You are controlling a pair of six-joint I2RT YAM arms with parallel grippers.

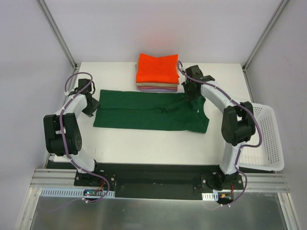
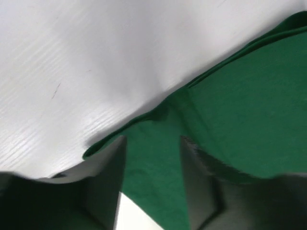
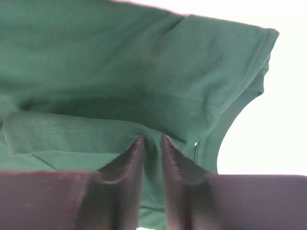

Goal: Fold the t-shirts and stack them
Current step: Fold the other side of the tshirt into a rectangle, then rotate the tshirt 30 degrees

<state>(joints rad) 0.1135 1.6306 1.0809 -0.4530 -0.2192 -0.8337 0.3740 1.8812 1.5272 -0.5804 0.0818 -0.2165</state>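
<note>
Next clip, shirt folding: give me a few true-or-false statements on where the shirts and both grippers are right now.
1. The orange t-shirt tops the stack. True.
2. The green t-shirt lies in the white basket. False: it lies flat on the table, in front of the stack; the basket sits at the table's right edge.
3. The left gripper is at the green t-shirt's left end. True.
4. The right gripper hovers over the stack. False: it is down at the green t-shirt's far right corner, beside the stack.
5. The left gripper's fingers are pressed together. False: they stand apart, with green cloth showing between them.
</note>
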